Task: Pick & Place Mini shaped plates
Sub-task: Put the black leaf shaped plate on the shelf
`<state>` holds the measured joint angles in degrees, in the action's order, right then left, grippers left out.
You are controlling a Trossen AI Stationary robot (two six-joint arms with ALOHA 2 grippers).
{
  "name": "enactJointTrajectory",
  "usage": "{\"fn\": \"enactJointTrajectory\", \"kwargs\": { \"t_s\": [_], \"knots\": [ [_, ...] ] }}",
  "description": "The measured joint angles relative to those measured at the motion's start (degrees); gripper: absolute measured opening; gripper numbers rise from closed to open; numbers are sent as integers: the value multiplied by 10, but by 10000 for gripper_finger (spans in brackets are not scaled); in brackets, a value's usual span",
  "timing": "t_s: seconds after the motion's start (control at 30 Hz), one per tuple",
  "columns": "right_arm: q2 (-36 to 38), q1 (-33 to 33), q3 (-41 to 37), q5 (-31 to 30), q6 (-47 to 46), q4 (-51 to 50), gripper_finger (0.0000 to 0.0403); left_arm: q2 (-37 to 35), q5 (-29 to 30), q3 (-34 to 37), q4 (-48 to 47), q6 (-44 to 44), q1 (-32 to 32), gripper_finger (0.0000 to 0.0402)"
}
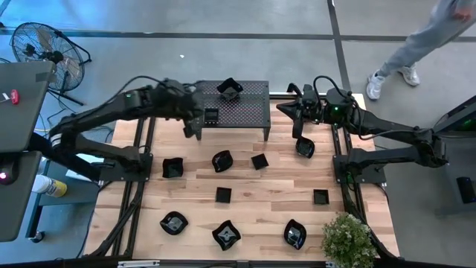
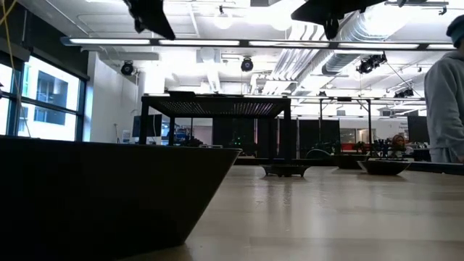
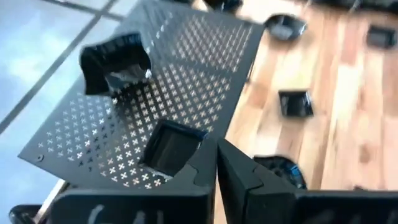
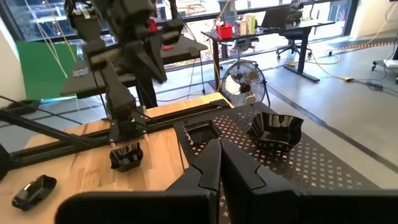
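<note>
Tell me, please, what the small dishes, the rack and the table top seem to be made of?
Wavy dish: glossy black, bright glints; probably glazed ceramic or plastic. Rack: matte black sheet with punched holes, likely painted metal. Table: pale planks with grain, wood.

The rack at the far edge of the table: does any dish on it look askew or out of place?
Nothing is clearly wrong. The rack carries two dishes: a wavy-rimmed dish near its far edge and a square dish near its left front corner. Both rest on its perforated top; neither hangs over an edge.

In the low view a large dark plate (image 2: 109, 188) is cut off at the frame edges, and distant plates (image 2: 286, 170) look too small to identify.
</note>
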<state>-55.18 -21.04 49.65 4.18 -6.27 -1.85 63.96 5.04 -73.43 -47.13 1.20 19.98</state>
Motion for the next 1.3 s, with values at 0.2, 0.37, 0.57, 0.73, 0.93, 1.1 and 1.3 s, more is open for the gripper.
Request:
{"fn": "enactJointTrajectory", "kwargs": {
  "t_s": [0.2,0.37,0.57,0.73,0.93,1.1,1.3],
  "knots": [
    [0,2,23,-25,-26,-58,0,-45,-6,9,16,0,20,2],
    [0,22,66,-60,-48,-155,0,-113,-65,129,144,-33,41,1],
    [-4,83,65,-62,-123,-217,0,-205,-101,325,348,-125,52,1],
    [-9,175,54,-16,-215,-308,0,-273,-95,412,425,-171,52,1],
    [-63,323,53,32,-278,-396,12,-324,-55,432,416,-167,52,1],
    [-167,405,53,127,-207,-384,60,-331,-41,432,405,-151,52,1],
    [-292,440,53,220,-95,-346,118,-331,-42,432,388,-150,52,1]
  ]
}}
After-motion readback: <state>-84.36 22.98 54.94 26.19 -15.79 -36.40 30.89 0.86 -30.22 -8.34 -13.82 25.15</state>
